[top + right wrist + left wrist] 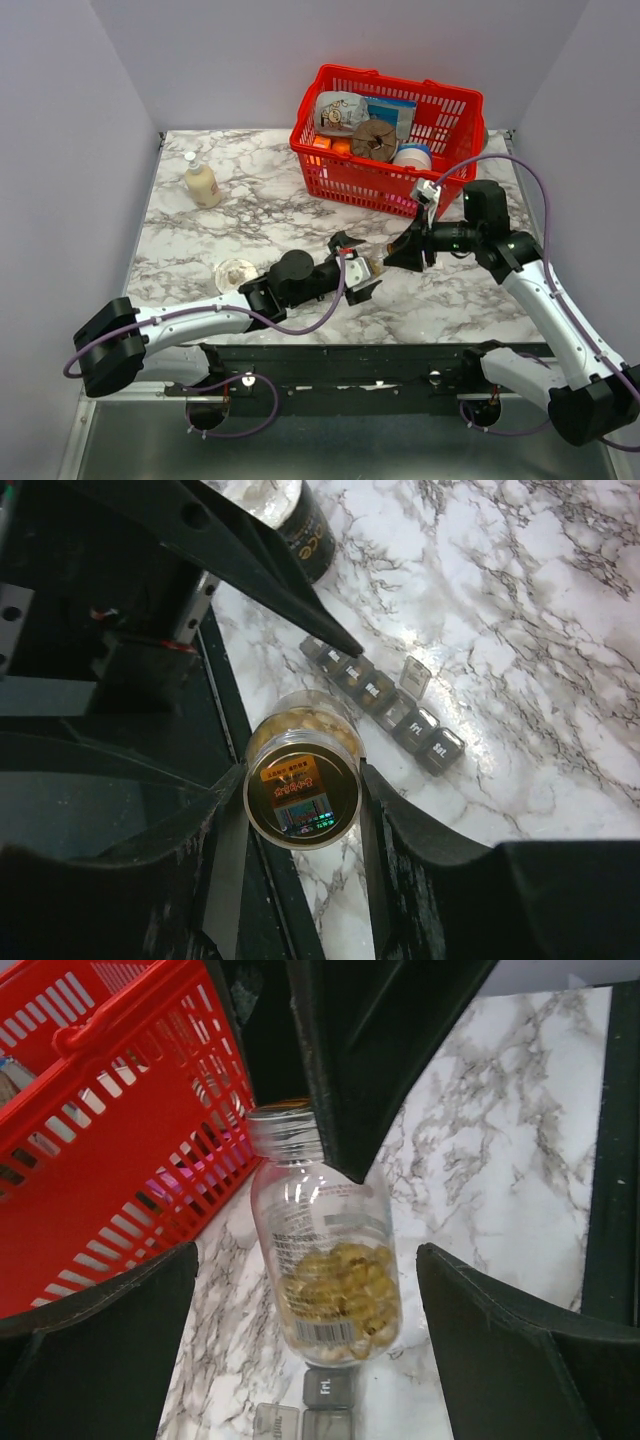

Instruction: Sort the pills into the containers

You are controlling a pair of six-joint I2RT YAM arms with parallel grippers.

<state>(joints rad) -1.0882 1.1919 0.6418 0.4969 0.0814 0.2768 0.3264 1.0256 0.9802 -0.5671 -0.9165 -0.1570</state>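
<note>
Holding the clear bottle (320, 1230) of pills (340, 1295) high above the organiser (385, 698), our right jaws are clamped on it and our left jaws stand wide apart around it; we judge a hasty tilt could scatter pills across the tabletop (500, 1140)

Pill organiser (327, 1392), mostly beyond the left wrist view's bottom edge.
</note>
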